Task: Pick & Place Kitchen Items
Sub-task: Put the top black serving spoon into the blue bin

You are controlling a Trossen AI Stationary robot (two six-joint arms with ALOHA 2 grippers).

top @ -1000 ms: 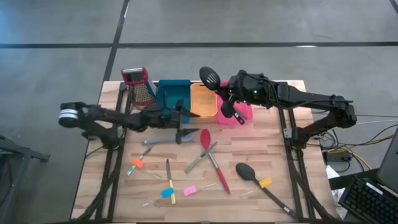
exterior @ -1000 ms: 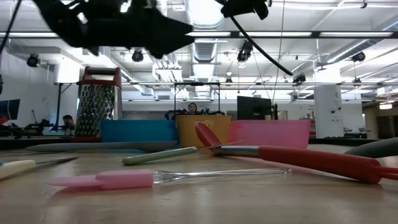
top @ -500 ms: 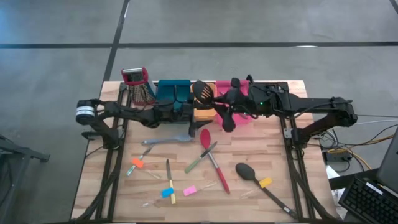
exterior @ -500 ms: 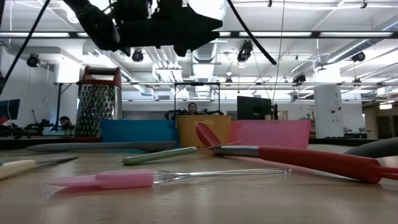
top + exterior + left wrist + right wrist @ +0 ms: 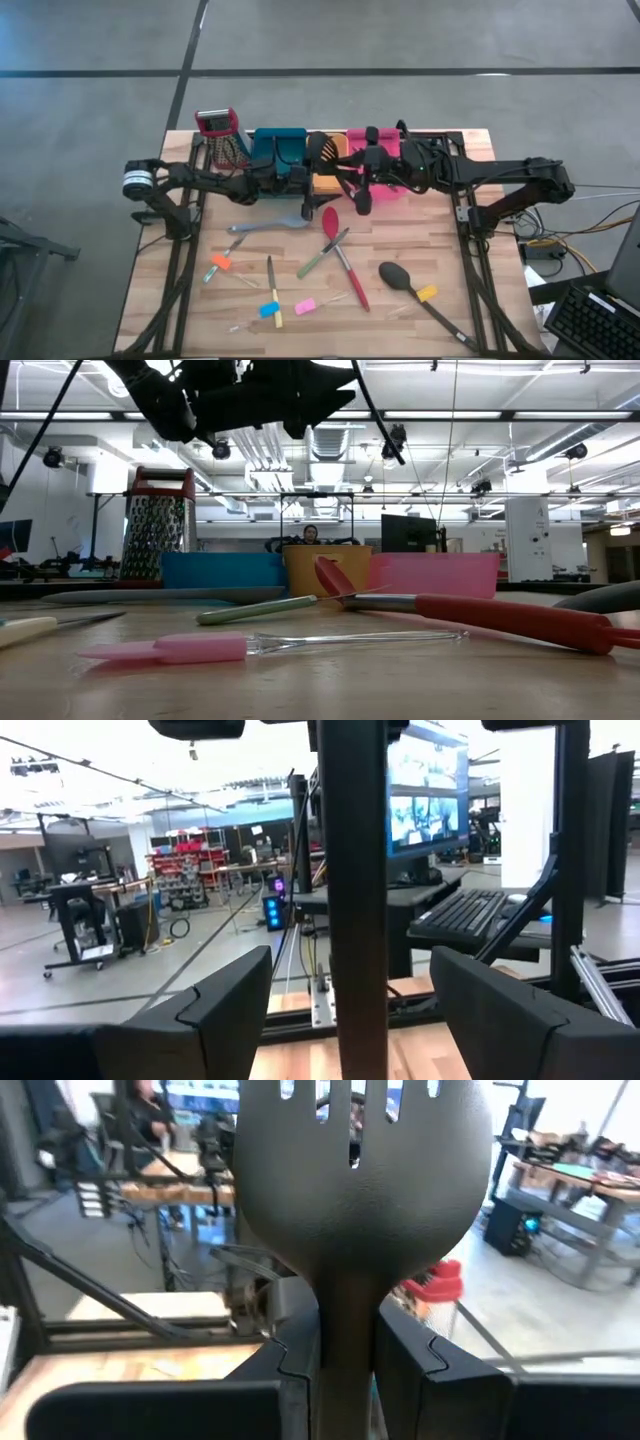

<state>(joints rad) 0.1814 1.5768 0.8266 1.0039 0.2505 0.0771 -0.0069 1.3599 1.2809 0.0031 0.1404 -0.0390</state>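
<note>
My right gripper [image 5: 348,176] is shut on a black slotted spatula [image 5: 322,150] above the orange bin [image 5: 326,184]. The spatula's head [image 5: 350,1170] fills the right wrist view. My left gripper [image 5: 303,175] hovers open over the orange bin, facing the right one. A dark upright bar [image 5: 350,900] shows between its fingers, and I see no touch. On the table lie a grey spoon [image 5: 262,226], a red spoon [image 5: 340,255], a green-handled tool [image 5: 322,256], a black spoon [image 5: 398,277] and small orange [image 5: 218,262], pink [image 5: 306,305] and yellow [image 5: 427,293] pieces. My right gripper pinches the spatula's handle [image 5: 348,1330] between its two fingers, a short way below the slotted head. The fingers come level from the table's right. The spatula is lifted clear and upright, its head up and its free handle end [image 5: 362,203] down.
A metal box grater [image 5: 226,140] with a red top stands at the far left, beside the teal bin. The pink bin [image 5: 388,140] lies under the right arm. A blue-and-yellow piece [image 5: 271,309] and a slim metal tool [image 5: 270,274] lie near the table's middle.
My right gripper has carried the spatula toward the table's left, from over the pink bin to over the orange bin, and has turned it so that its head has come nearer. My left gripper has risen from beside the grey spoon, gone toward the far edge and tipped up toward level.
</note>
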